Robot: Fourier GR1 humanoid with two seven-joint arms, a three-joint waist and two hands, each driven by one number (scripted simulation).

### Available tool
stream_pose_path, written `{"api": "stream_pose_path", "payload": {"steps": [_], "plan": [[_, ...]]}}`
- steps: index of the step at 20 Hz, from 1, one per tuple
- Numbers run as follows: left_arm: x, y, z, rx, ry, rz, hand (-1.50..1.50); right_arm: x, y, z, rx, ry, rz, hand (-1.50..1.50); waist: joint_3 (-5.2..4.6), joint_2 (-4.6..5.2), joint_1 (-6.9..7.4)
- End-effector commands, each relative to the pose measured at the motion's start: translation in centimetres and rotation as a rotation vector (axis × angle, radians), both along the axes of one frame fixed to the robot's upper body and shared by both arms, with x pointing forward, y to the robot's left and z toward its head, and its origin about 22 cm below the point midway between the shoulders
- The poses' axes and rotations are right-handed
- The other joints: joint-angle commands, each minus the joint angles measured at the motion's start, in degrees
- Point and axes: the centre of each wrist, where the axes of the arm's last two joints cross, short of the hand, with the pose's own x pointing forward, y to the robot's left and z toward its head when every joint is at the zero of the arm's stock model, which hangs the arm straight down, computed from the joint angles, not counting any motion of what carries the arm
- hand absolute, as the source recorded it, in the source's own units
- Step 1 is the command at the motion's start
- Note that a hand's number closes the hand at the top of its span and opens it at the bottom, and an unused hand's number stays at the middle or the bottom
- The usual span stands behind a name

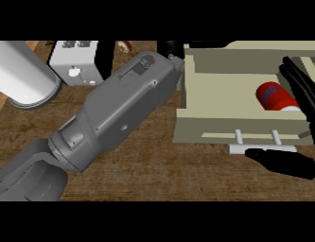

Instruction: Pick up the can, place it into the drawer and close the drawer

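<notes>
The can (pixel 277 96), red with a blue mark and a white end, was seen lying on its side inside the open drawer (pixel 215 78), against the drawer's right-hand portion. The drawer, cream-coloured, was pulled out over the brown wood-grain table (pixel 153 160), and its pale bar handle (pixel 261 148) stood at the front wall on two short posts.

The right robot hand (pixel 306 123) was positioned at the drawer's right side. Its fingers (pixel 301 85) were extended nearly straight over the right edge of the drawer and across the end of the can, and its thumb (pixel 278 159) lay just in front of the handle. The fingers were not curled round the can.

The left forearm (pixel 111 113), grey, was laid diagonally across the table from the lower left toward the drawer's left wall. Of the left robot hand (pixel 170 48), only a small black part was visible above the forearm's end; whether it was spread or closed could not be determined.

A large white cylinder (pixel 13 71) was located at the upper left, and a white box-shaped appliance (pixel 76 64) stood beside it.
</notes>
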Motion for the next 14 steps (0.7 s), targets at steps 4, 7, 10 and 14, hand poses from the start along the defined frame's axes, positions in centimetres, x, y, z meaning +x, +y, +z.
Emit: {"api": "stream_pose_path", "payload": {"steps": [4, 7, 10, 14], "plan": [[0.5, 1.5, 2.5, 0.003, 0.010, 0.026, -1.50, 6.1, 3.8, -1.9, -0.210, 0.016, 0.011, -1.50, 0.00, -0.17, 0.99], [0.7, 2.6, 1.9, 0.026, -0.011, 0.045, -1.50, 8.0, 4.6, -3.6, -0.305, 0.022, 0.009, -1.50, 0.02, -0.04, 0.87], [0.7, 4.7, 1.2, 0.040, -0.017, 0.025, -1.50, 10.1, 5.1, -4.1, -0.402, 0.051, -0.033, -1.50, -0.02, -0.14, 1.81], [0.5, 5.6, 2.2, 0.042, 0.012, 0.051, -1.50, 12.7, 5.4, -6.4, -0.400, 0.040, -0.082, -1.50, 0.04, -0.25, 1.61]]}}
